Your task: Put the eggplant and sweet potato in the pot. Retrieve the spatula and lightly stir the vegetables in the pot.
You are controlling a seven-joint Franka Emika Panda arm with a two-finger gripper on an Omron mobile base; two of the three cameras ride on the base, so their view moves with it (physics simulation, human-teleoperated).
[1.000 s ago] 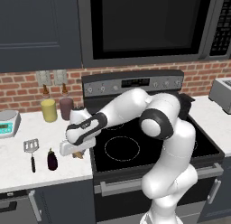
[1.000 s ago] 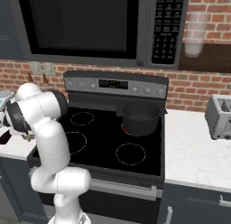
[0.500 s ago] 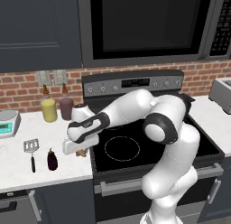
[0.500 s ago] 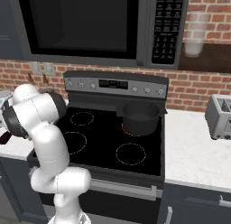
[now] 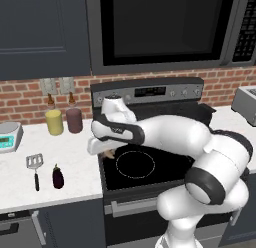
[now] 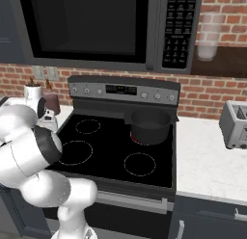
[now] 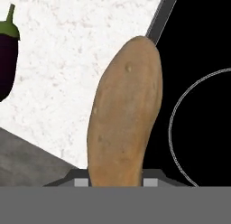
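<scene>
In the hand view the orange-brown sweet potato [image 7: 126, 114] stands lengthwise between my fingers, with my gripper [image 7: 115, 180] shut on its lower end. It hangs over the seam between the white counter and the black stove. In the left base view my gripper [image 5: 102, 147] hovers at the stove's left edge, a bit of the sweet potato [image 5: 108, 153] showing beneath it. The dark purple eggplant [image 5: 58, 176] [image 7: 6, 65] lies on the counter to the left, next to the spatula [image 5: 35, 164]. The pot [image 6: 150, 125] sits on the back right burner.
A yellow jar [image 5: 54, 122] and a maroon jar [image 5: 74, 120] stand by the brick wall, and a kitchen scale [image 5: 9, 136] sits at the far left. A toaster [image 6: 236, 123] is on the counter right of the stove [image 6: 140, 163]. The microwave hangs overhead.
My gripper has risen off the counter and shifted right toward the stove, carrying the sweet potato. The eggplant and spatula have not moved.
</scene>
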